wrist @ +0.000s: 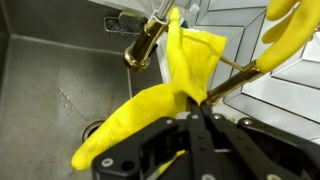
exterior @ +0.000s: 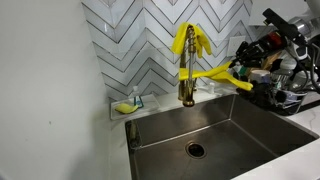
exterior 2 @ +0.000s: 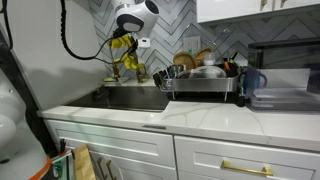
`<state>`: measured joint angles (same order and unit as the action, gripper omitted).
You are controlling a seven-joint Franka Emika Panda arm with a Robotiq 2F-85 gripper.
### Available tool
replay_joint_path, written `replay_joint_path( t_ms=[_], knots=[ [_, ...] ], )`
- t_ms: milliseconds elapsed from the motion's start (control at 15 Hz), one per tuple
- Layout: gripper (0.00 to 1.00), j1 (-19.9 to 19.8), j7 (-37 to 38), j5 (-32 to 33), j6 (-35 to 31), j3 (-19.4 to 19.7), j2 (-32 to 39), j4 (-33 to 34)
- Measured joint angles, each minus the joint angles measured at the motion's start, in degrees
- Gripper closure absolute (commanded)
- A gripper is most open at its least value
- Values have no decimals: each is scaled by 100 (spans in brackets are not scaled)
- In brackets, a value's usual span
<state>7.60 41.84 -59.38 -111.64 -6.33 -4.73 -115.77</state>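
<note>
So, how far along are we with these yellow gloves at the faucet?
Done: one glove already hangs over the faucet. In hand: the gripper is shut on the second glove, stretched beside the faucet above the sink. Left, probably: settle it and let go.

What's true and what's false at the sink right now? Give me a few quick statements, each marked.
1. The end effector is shut on a yellow glove. True.
2. A second yellow glove hangs over the top of the faucet. True.
3. A pot sits in the sink. False: only the drain shows in the basin.
4. The dish rack stands bare. False: it holds dishes.
5. The faucet is chrome. False: it is brass-coloured.
</note>
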Motion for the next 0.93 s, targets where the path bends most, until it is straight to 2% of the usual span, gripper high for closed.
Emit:
replay_joint_path(
  t_ms=[533,733,933],
  knots=[
    [100,-35,752,1474,180,-41,-692,36],
    [98,-81,877,1769,179,-49,-879,64],
    [98,-101,878,1802,179,-53,-973,135]
  ],
)
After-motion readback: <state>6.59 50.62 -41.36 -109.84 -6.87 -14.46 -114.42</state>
